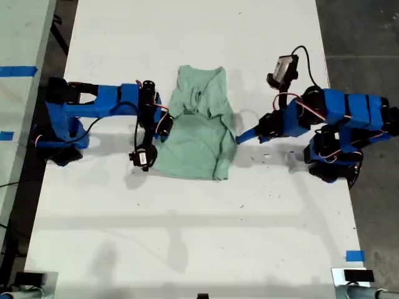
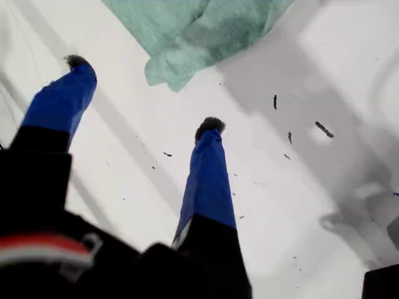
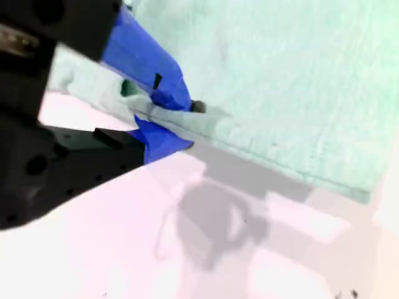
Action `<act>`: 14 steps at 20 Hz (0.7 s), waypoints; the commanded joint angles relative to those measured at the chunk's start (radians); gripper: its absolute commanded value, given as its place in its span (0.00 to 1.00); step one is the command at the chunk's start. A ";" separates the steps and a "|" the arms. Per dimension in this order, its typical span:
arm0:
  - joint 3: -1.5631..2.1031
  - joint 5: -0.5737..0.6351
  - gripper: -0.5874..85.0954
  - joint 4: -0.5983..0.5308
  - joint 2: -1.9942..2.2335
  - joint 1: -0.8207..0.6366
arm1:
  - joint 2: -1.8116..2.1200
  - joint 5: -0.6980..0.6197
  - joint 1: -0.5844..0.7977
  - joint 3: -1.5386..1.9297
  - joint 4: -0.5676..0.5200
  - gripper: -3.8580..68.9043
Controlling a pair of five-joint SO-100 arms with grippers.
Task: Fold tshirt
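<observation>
The pale mint-green tshirt (image 1: 199, 131) lies on the white table (image 1: 187, 237) between the two arms, collar toward the exterior view's top, its sides folded inward and rumpled. My second gripper (image 3: 187, 121) is shut on the tshirt (image 3: 280, 75) at its edge; this is the arm (image 1: 161, 128) at the exterior view's left. My first gripper (image 2: 144, 93) is open with nothing between its fingers, hovering over bare table just short of a bunched corner of the tshirt (image 2: 199, 31). In the exterior view it (image 1: 239, 138) sits at the shirt's right edge.
Small dark specks (image 2: 324, 129) dot the table near my first gripper. Blue tape marks sit at the exterior view's lower right (image 1: 354, 255) and upper left (image 1: 19, 70). Dark floor (image 1: 361, 37) borders the table on the exterior view's right.
</observation>
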 commanded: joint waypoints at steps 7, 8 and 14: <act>-0.457 0.155 0.10 -0.311 -0.500 -0.011 | 0.071 0.025 -0.025 0.018 -0.034 0.47; -0.457 0.155 0.27 -0.337 -0.543 -0.011 | 0.074 0.031 -0.028 0.023 -0.035 0.47; -0.433 0.103 0.33 -0.037 -0.322 -0.003 | 0.095 0.040 -0.037 0.037 -0.035 0.47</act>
